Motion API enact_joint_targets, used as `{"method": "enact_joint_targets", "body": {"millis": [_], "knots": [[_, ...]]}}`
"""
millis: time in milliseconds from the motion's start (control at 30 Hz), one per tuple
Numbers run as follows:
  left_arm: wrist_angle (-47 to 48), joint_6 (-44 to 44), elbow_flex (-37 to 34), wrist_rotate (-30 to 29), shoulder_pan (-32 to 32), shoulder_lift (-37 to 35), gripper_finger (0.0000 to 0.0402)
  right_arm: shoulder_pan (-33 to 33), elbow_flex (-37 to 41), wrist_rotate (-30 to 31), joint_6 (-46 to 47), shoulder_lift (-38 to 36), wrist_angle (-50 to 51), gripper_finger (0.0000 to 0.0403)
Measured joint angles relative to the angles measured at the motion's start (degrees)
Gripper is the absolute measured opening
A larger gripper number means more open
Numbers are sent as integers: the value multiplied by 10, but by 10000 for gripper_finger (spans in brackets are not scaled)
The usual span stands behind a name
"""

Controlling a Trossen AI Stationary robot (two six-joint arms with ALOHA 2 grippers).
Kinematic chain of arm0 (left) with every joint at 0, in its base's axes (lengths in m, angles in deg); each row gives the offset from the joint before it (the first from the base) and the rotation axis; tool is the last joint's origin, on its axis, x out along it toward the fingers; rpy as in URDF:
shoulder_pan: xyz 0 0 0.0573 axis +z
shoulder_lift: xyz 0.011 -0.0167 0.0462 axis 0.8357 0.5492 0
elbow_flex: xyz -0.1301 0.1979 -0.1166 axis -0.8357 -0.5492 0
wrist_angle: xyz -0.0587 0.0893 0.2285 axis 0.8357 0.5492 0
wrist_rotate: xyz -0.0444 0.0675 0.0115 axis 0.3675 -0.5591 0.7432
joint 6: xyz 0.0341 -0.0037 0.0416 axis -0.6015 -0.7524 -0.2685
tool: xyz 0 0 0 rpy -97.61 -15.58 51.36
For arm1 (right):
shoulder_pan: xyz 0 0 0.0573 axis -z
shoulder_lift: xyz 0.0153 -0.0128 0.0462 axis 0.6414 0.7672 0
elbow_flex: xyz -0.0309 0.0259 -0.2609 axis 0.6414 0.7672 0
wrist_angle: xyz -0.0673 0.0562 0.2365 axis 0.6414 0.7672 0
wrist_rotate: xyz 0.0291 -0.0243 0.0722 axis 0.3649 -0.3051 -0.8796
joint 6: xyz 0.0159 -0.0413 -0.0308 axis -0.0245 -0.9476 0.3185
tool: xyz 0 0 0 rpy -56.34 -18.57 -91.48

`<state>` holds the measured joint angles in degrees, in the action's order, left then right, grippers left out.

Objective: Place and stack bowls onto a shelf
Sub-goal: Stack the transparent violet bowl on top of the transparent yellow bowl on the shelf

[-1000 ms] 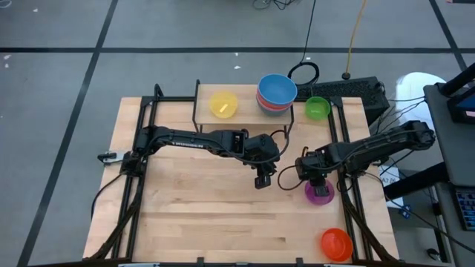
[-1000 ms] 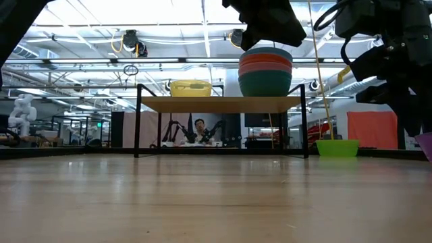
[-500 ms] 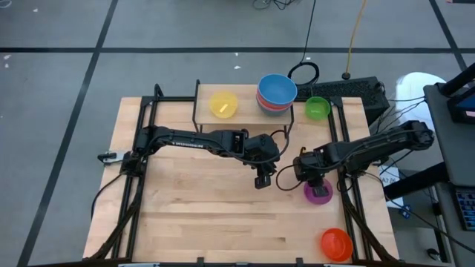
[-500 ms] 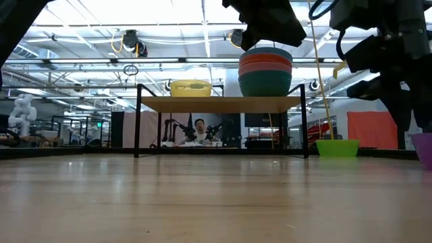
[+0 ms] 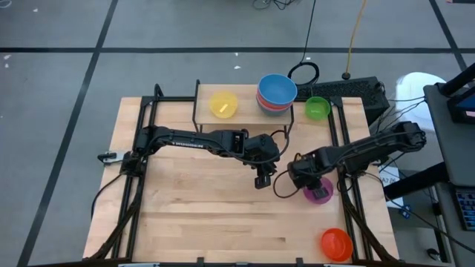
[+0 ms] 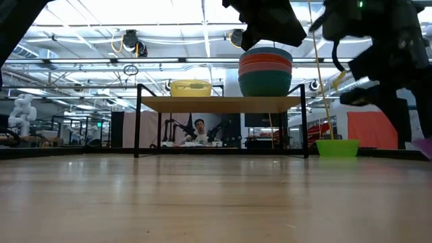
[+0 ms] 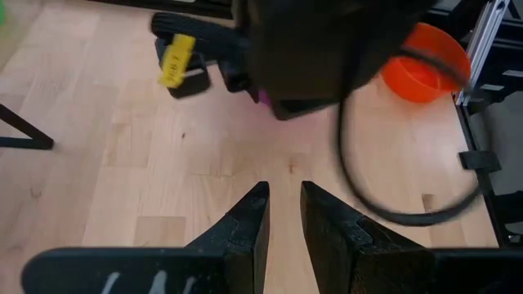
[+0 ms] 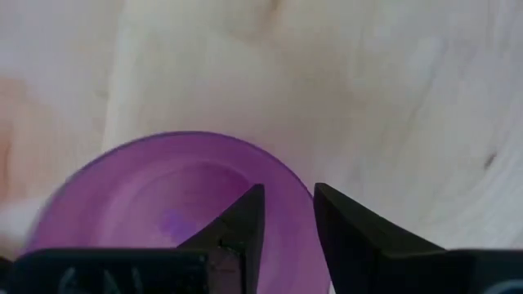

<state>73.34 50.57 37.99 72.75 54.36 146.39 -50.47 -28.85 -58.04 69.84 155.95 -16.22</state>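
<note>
right tool (image 8: pixel 286 224) sits over the purple bowl (image 8: pixel 172 204), fingers straddling its rim with a narrow gap; whether it is gripped cannot be told. in the high view the arm hides part of that bowl. left tool (image 7: pixel 282 220) hangs mid-bench, fingers slightly parted, holding nothing. on the shelf (image 5: pixel 249 111): yellow bowl (image 5: pixel 223 104) and a blue-topped stack (image 5: pixel 277 91). green bowl (image 5: pixel 317 108) lies beside the shelf, orange bowl (image 5: pixel 335 243) near the bench (image 5: pixel 208 215) corner.

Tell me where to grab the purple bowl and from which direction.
Grip the purple bowl by its thin rim, coming straight down from above: it sits upright and open on the tabletop, so the rim is the only edge two fingers can straddle. The right gripper is already placed that way, with one finger inside the wall and the other outside.
</note>
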Motion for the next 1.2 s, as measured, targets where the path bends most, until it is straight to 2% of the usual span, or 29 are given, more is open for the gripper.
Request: {"method": "enact_joint_targets", "body": {"millis": [233,433,733,933,1067,1200], "knots": [[0,0,0,0,0,0,76,-5,-26,3,-63,-5,-9,100],[0,0,0,0,0,0,76,-4,-24,-49,-141,4,-4,100],[0,1,0,0,0,0,76,-4,-24,-49,-234,20,-12,100],[0,4,0,0,0,0,76,-4,-24,-49,-271,62,-25,100],[0,14,0,0,0,0,76,-4,-24,-19,-273,86,-34,99],[0,19,0,0,0,0,76,-4,-24,-18,-273,94,-44,77]]}}
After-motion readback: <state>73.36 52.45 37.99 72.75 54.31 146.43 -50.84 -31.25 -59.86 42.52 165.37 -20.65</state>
